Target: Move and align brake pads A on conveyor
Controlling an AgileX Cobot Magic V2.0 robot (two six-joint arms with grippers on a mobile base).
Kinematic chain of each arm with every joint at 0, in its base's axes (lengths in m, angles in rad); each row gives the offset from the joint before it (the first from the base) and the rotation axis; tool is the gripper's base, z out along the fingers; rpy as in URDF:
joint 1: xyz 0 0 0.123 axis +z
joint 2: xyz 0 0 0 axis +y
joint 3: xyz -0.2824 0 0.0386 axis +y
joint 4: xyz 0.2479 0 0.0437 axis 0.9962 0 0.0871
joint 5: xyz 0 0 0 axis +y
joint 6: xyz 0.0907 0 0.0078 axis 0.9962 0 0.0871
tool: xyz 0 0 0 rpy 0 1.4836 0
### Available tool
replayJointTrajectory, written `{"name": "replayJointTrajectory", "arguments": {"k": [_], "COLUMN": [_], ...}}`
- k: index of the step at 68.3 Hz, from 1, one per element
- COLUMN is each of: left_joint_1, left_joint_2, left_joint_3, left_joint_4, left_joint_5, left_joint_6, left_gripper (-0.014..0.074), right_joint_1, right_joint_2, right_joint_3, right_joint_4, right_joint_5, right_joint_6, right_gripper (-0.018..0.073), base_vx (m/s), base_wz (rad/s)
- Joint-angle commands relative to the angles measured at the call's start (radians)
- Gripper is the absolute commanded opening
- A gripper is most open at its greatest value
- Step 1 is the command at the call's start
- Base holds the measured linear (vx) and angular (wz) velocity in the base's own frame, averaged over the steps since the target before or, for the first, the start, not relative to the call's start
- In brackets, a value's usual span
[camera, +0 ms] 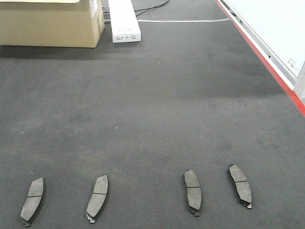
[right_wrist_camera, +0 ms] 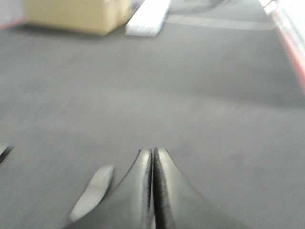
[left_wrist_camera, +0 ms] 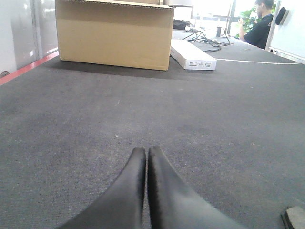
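Nearby, four brake pads (camera: 100, 196) lie in a loose row on the dark conveyor (camera: 152, 105), both left gripper (left_wrist_camera: 146, 155) and right gripper (right_wrist_camera: 153, 155) clenched empty.

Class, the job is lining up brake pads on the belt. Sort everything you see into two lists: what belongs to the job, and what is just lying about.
Belongs to the job:
four brake pads
conveyor belt
left gripper, shut
right gripper, shut

Just lying about:
cardboard box
white carton
cables
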Motion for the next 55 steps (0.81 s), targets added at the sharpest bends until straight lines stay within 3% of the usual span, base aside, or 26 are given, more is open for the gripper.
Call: {"name": "replayJointTrajectory", "arguments": {"k": [1,8,32,38,55], "left_joint_1": [-0.002,-0.002,-0.002,-0.002,-0.002], "left_joint_2": [-0.015,-0.015,-0.015,-0.015,-0.015], "left_joint_3": [0.017,0.017,0.017,0.017,0.017], "left_joint_4": [0.001,0.001,0.001,0.001,0.001], "left_joint_5": [-0.072,-0.072,-0.072,-0.072,-0.071], "left_joint_6": [-0.010,-0.010,-0.010,-0.010,-0.010], "left_gripper": [-0.0006,-0.0006,-0.0006,-0.0006,-0.0006], "right_joint_1": [-0.129,-0.234,-0.459,-0.477,-0.478], "right_joint_2": [0.008,-0.015,-0.173,-0.223,-0.270], "right_joint_3": [0.006,0.085,0.365,0.419,0.418], "right_joint_4": [0.121,0.206,0.252,0.243,0.246], "right_joint_5": [-0.198,-0.308,-0.519,-0.566,-0.522], "right_joint_6": [-0.162,-0.245,-0.240,-0.237,-0.238], "right_gripper": [-0.0011,-0.0011,-0.0011,-0.0011,-0.0011], "base_vx": [0.00,0.00,0.00,0.00,0.00], "base_wz": [0.00,0.00,0.00,0.00,0.00]}}
